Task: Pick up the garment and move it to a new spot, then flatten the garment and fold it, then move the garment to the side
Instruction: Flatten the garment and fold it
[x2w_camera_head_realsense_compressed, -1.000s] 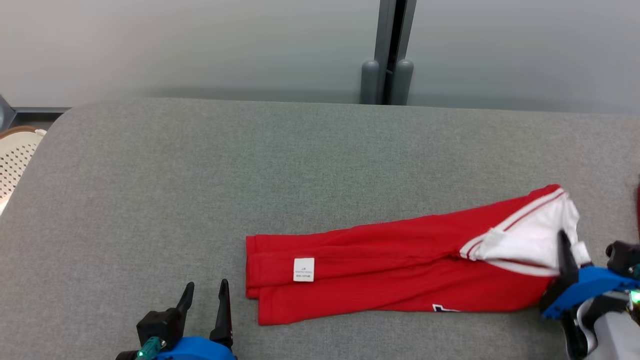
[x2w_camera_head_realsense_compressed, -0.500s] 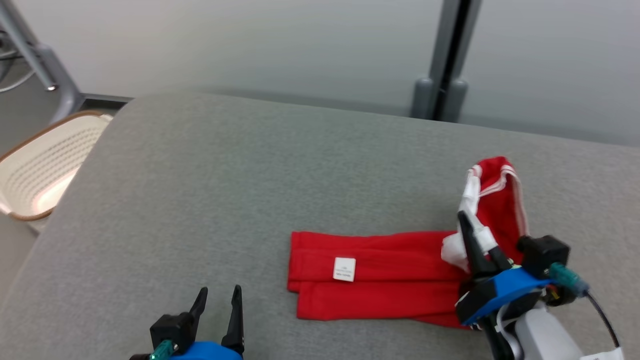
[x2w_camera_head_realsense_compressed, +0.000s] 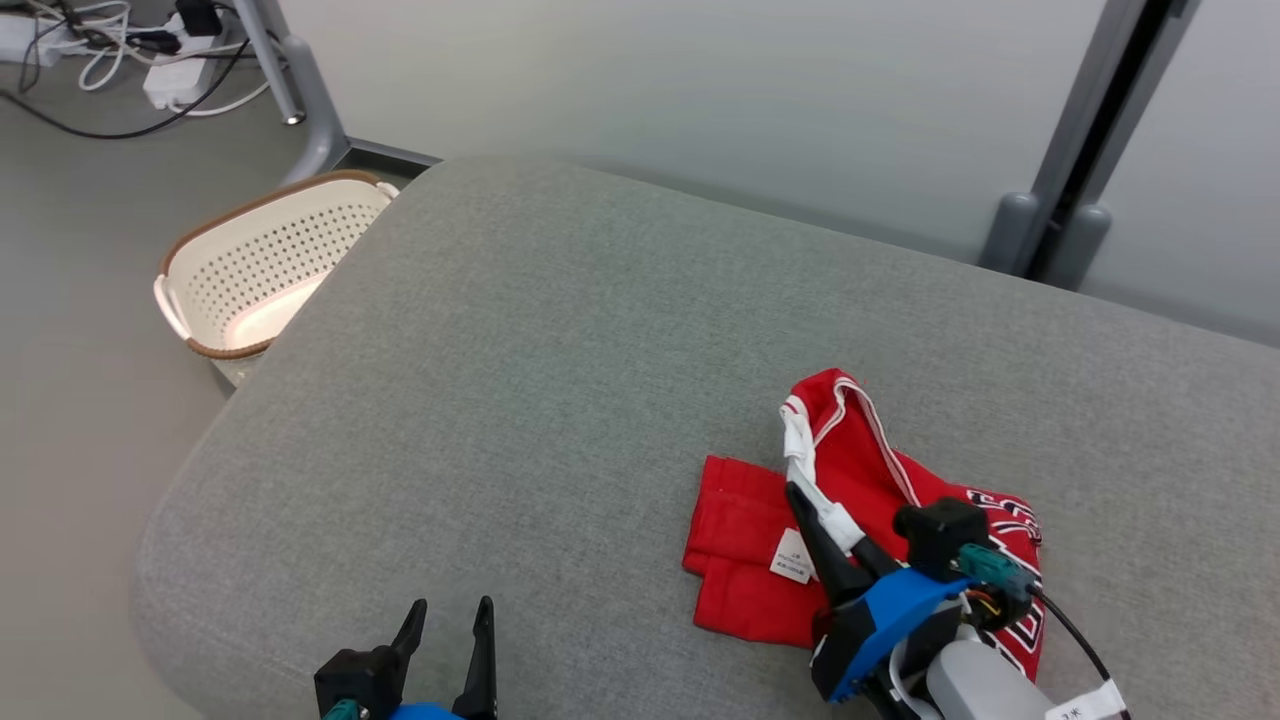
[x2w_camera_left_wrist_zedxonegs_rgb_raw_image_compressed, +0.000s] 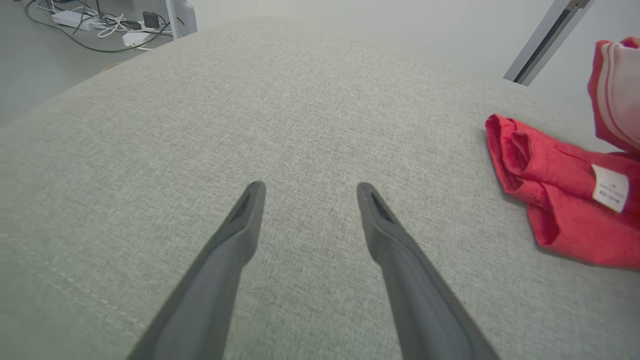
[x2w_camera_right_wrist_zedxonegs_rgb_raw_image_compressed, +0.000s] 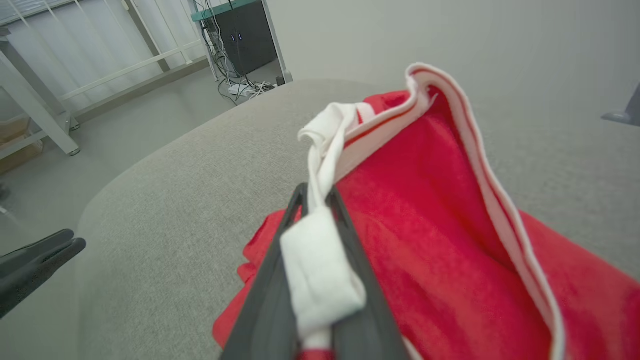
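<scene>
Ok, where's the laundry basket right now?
Head view, upper left: the basket sits on the floor against the far left corner of the grey padded surface.

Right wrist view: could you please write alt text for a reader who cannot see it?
The right gripper is shut on a white band of a red fabric garment with white trim, holding that end raised above the grey upholstered surface, where the rest lies bunched. Beyond are a pale floor and tangled cables.
</scene>
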